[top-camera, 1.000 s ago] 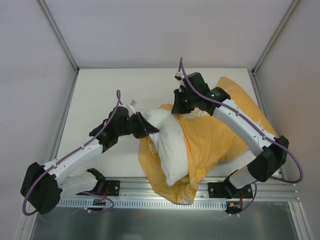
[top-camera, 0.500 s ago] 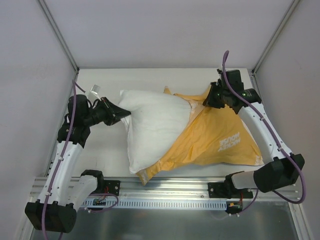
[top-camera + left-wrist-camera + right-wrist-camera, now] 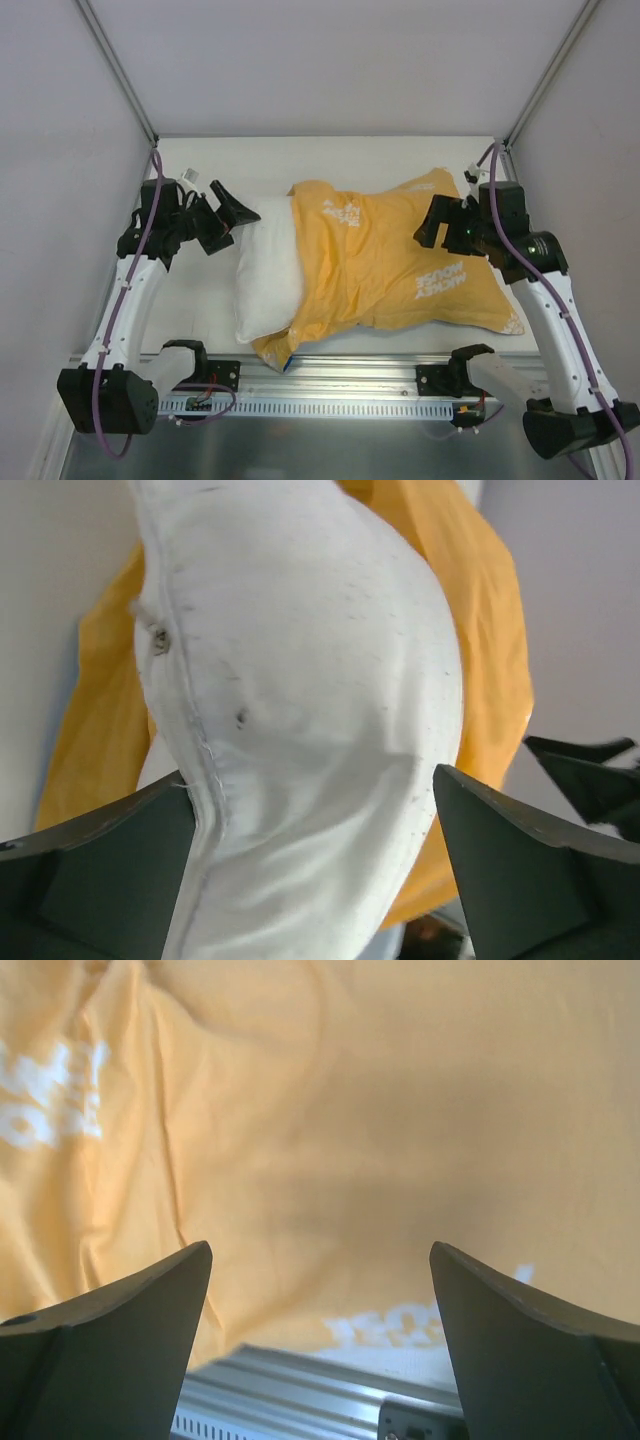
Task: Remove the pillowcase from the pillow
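The white pillow lies on the table with its left end bare. The mustard-yellow pillowcase with white lettering covers the rest of it, stretching to the right. My left gripper stands open at the pillow's upper left corner. In the left wrist view the pillow's end bulges between the spread fingers, with the pillowcase behind. My right gripper hovers open over the case's right part. The right wrist view shows lettered yellow fabric and a metal rail past its empty gripper.
An aluminium rail runs along the near edge, seen also as the rail under the right wrist. Enclosure walls and corner posts close in the white table on three sides.
Both grippers have opened and let go. The pillow and case have dropped flat, the yellow case now lying over most of the pillow. The right arm has swung right and nearer.
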Controlling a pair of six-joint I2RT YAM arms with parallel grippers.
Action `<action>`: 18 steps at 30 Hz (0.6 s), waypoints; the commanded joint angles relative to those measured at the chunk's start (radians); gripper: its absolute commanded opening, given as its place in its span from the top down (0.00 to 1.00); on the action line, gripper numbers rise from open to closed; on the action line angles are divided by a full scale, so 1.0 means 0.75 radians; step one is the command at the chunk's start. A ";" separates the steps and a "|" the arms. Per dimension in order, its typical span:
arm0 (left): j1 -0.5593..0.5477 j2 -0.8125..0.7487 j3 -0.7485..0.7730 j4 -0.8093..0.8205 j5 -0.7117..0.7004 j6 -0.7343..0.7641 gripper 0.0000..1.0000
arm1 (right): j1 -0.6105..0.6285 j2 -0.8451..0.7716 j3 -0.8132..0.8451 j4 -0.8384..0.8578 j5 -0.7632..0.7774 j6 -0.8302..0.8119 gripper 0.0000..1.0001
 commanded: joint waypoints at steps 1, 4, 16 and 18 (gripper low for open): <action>-0.116 -0.031 0.204 -0.175 -0.200 0.257 0.01 | -0.009 -0.128 -0.159 -0.110 -0.001 0.002 0.05; -0.316 -0.042 0.290 -0.395 -0.482 0.345 0.01 | -0.009 -0.261 -0.259 -0.185 0.040 0.026 0.04; -0.820 -0.035 0.182 -0.643 -0.937 0.119 0.01 | 0.020 -0.410 -0.298 -0.256 -0.019 0.079 0.01; -0.822 -0.031 0.169 -0.649 -1.000 0.116 0.01 | 0.093 -0.400 -0.317 -0.213 -0.066 0.136 0.01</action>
